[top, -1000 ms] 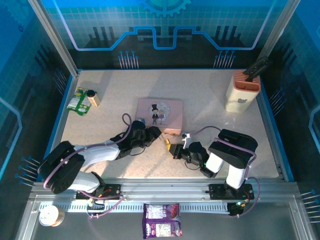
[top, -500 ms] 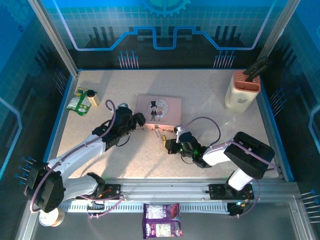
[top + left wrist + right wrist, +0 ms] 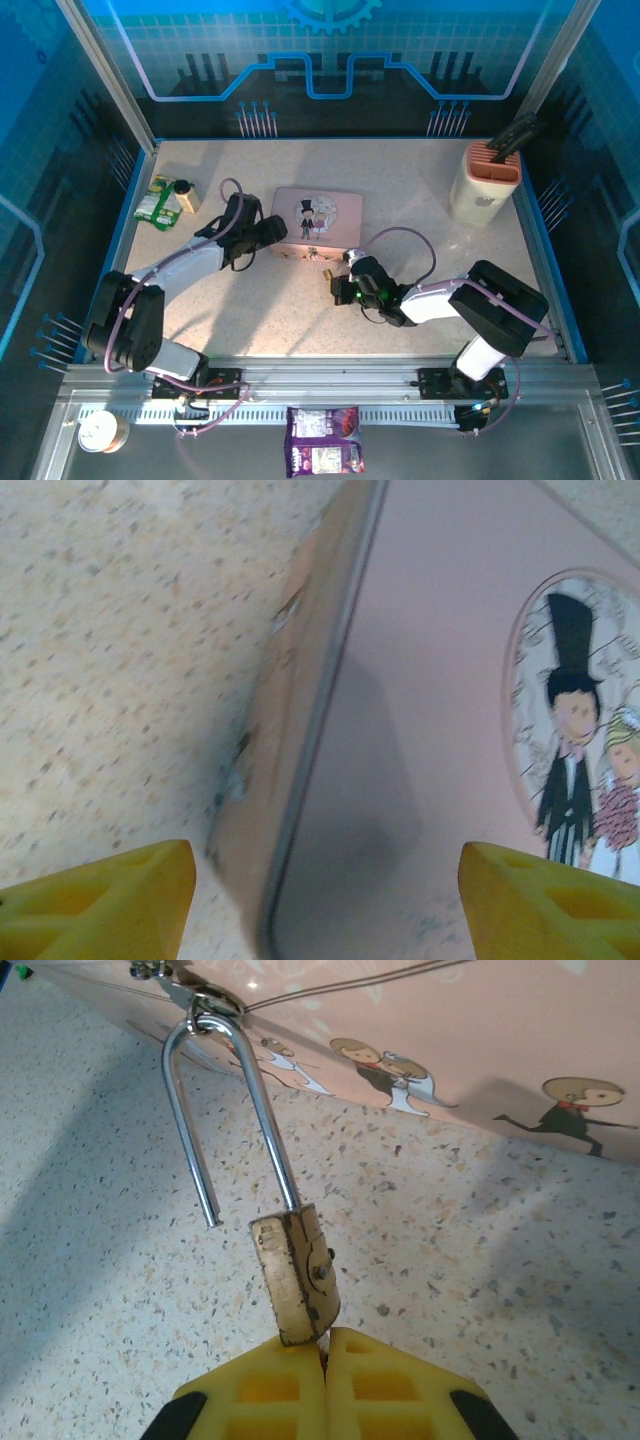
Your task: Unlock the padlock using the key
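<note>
Left gripper [image 3: 325, 900] is spreading wide off the pink rectangular cartoon tin [image 3: 430, 730]; right gripper [image 3: 325, 1345] is staying pinched tight under the small brass padlock [image 3: 296, 1275], thin silver shackle [image 3: 265, 1120] sprung, apparently unlocked.

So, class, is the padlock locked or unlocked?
Unlocked: the padlock's shackle end hangs free of its brass body, looped through the pink tin's hasp.

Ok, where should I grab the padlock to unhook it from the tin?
Probably the padlock by its brass body, pinched across the flat faces from the near side, away from the tin. The thin shackle is open, one leg free, hooked through the latch, and too slim to hold.
</note>
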You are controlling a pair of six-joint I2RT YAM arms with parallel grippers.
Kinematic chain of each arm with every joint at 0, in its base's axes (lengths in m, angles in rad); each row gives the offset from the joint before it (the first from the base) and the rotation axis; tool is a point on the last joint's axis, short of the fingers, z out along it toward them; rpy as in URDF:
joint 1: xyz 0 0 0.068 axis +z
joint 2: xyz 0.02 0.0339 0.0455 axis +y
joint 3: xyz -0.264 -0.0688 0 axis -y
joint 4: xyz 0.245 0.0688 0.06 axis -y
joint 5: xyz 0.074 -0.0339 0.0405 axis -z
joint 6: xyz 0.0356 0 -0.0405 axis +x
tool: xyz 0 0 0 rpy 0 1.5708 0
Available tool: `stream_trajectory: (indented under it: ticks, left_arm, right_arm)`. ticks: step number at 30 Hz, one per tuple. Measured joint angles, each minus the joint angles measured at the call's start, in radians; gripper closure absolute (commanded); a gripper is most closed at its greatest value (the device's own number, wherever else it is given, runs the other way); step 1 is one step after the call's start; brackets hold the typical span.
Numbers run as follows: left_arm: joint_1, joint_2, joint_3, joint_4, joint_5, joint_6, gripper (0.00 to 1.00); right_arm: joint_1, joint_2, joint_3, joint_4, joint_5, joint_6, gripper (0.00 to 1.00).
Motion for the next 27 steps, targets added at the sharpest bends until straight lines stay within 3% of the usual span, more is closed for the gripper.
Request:
stream_trajectory:
  ticks: [7, 15, 27]
  left_arm:
    - [0.002, 0.132, 0.057, 0.07, 0.031, 0.039, 0.3]
    - [0.0, 0.131, 0.027, 0.131, 0.021, 0.027, 0.31]
    - [-0.046, 0.088, -0.078, 0.262, -0.044, -0.072, 0.34]
  right_arm:
    - [-0.033, 0.0, 0.005, -0.021, -0.03, -0.013, 0.79]
    - [-0.1, -0.008, 0.005, -0.058, -0.08, -0.044, 0.6]
    - [-0.154, -0.062, 0.075, -0.161, -0.2, -0.193, 0.52]
